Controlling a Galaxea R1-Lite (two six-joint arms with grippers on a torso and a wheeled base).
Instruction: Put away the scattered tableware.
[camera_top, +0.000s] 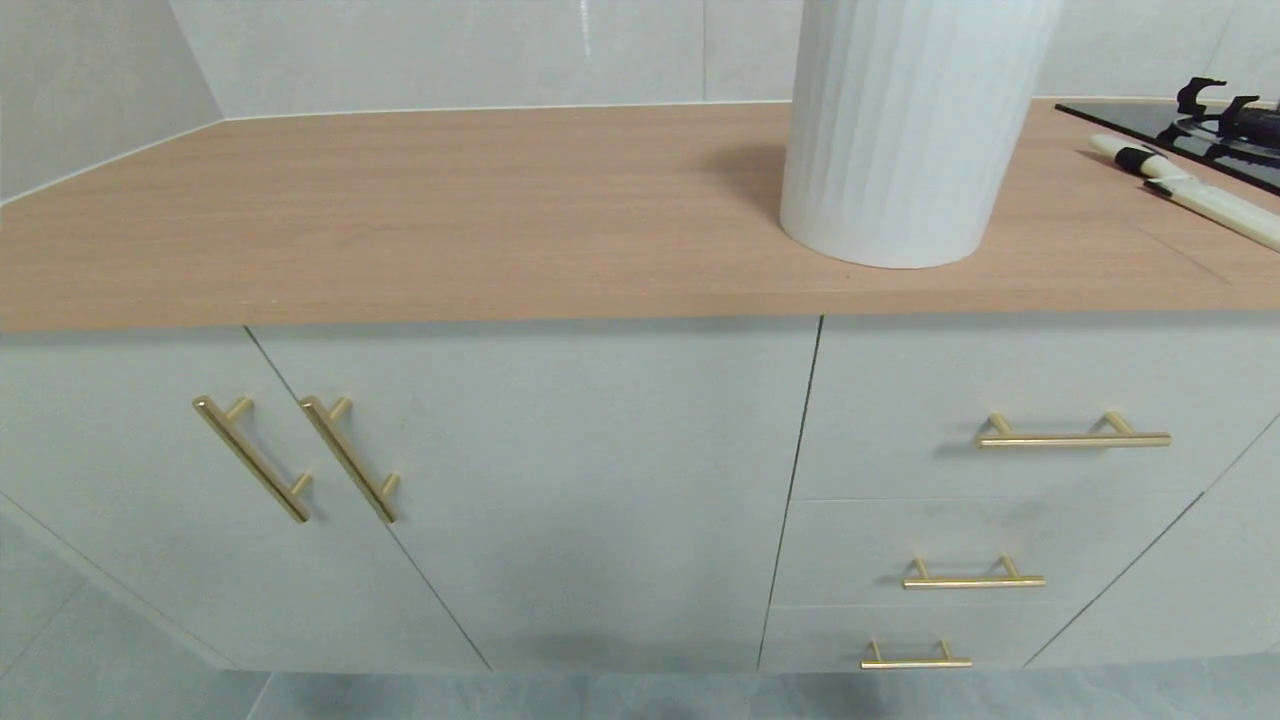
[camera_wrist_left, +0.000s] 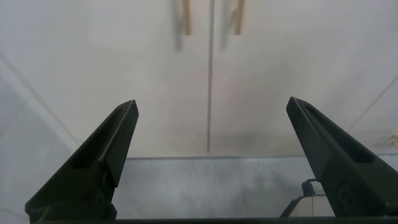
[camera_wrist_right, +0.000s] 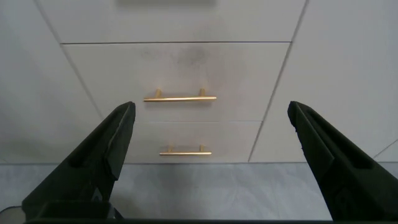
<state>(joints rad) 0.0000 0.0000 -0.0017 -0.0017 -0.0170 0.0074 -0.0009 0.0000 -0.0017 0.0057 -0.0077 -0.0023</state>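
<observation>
Both jaws wide: my left gripper faces the cabinet doors; my right gripper, the drawers. A knife lies on the countertop near a white container.

You face a wood-topped kitchen counter set into a corner of pale tiled walls. Below it, to the left, two light cabinet doors carry brass bar handles side by side at their seam. To the right, three stacked drawers each carry one horizontal brass handle. The floor is grey.
</observation>
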